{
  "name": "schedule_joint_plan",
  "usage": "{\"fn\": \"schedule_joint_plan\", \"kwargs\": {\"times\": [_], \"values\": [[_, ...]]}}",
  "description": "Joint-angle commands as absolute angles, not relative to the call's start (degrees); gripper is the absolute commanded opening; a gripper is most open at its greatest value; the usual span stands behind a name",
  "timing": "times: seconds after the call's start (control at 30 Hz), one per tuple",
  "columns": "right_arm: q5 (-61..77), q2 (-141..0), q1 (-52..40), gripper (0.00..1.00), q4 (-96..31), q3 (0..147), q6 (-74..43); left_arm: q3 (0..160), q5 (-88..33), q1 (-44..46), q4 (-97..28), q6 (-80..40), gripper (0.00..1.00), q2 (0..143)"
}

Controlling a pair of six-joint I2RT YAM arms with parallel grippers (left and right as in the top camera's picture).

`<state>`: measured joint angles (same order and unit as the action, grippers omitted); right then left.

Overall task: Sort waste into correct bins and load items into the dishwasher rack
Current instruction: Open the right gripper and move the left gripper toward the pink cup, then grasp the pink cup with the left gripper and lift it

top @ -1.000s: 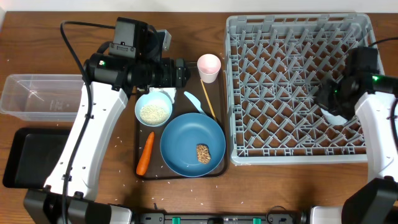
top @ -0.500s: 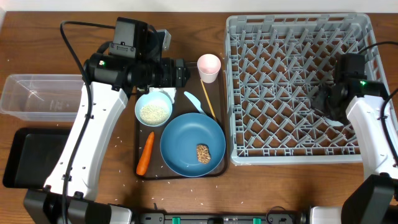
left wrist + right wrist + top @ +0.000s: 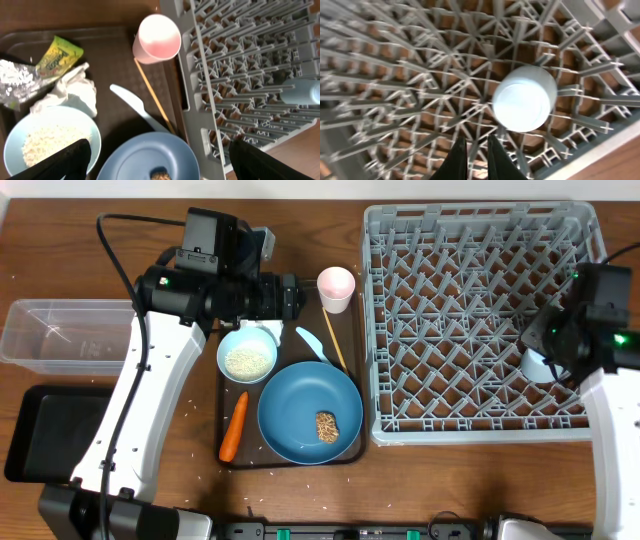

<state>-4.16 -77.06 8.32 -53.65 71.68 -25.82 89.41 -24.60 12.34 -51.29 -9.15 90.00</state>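
My right gripper (image 3: pixel 476 150) sits at the bottom middle of the right wrist view. Its jaws are drawn nearly together with only a slit between them, and they grip nothing. Just above, right of centre, the light blue cup (image 3: pixel 524 98) rests among the pegs of the grey rack (image 3: pixel 395 60). My left gripper (image 3: pixel 159 154) gapes wide and empty over the brown tray (image 3: pixel 110 60). There the pink cup (image 3: pixel 157 38) stands top centre, with the knife (image 3: pixel 135 105) and chopsticks (image 3: pixel 154 95) below it and the rice bowl (image 3: pixel 75 120) lower left.

Light blue cup (image 3: pixel 536 367) half hidden under right arm (image 3: pixel 600 330) (overhead); foil (image 3: pixel 15 82) cropped at edge.
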Motion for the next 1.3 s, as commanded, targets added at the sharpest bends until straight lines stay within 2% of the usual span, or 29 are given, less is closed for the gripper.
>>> {"fn": "schedule_joint_plan", "kwargs": {"times": [0.0,0.03,0.07,0.13,0.17,0.3,0.4,0.53,0.8,0.9,1.27], "values": [[4.8,-77.3,8.1,0.14,-53.4,72.6,-21.7,89.6,-23.9,13.1,-49.1,-8.6,0.89,90.0],[5.8,-77.3,8.1,0.17,-53.2,72.6,-21.5,89.6,-23.9,13.7,-48.0,-8.6,0.89,90.4],[6.9,-77.3,8.1,0.24,-52.7,72.6,-21.6,89.6,-23.9,14.3,-47.0,-8.6,0.89,90.9],[8.5,-77.3,8.2,0.45,-51.5,72.6,-21.6,89.6,-22.8,15.9,-44.7,-8.3,0.89,92.6],[9.2,-77.3,8.2,0.48,-51.0,72.6,-21.6,89.6,-21.6,16.6,-43.8,-7.9,0.89,93.7],[12.2,-77.3,8.2,0.49,-50.7,72.6,-21.6,89.6,-16.7,18.7,-38.1,-7.9,0.89,99.6],[12.3,-77.3,8.2,0.49,-51.3,72.6,-21.6,89.6,-14.1,19.1,-32.1,-8.4,0.79,104.9],[12.3,-77.3,8.2,0.51,-52.4,72.6,-21.6,89.6,-9.7,19.0,-27.3,-8.8,0.79,110.7],[12.3,-77.3,8.2,0.51,-53.4,72.2,-21.6,89.6,-9.8,19.2,-21.3,-11.3,0.79,118.9],[12.3,-77.3,8.2,0.52,-53.8,72.2,-21.3,89.6,-9.8,19.2,-22.1,-11.3,0.7,120.0],[12.3,-77.3,8.2,0.54,-54.5,72.2,-20.7,89.6,-9.8,19.2,-25.3,-11.3,0.28,120.4]]}}
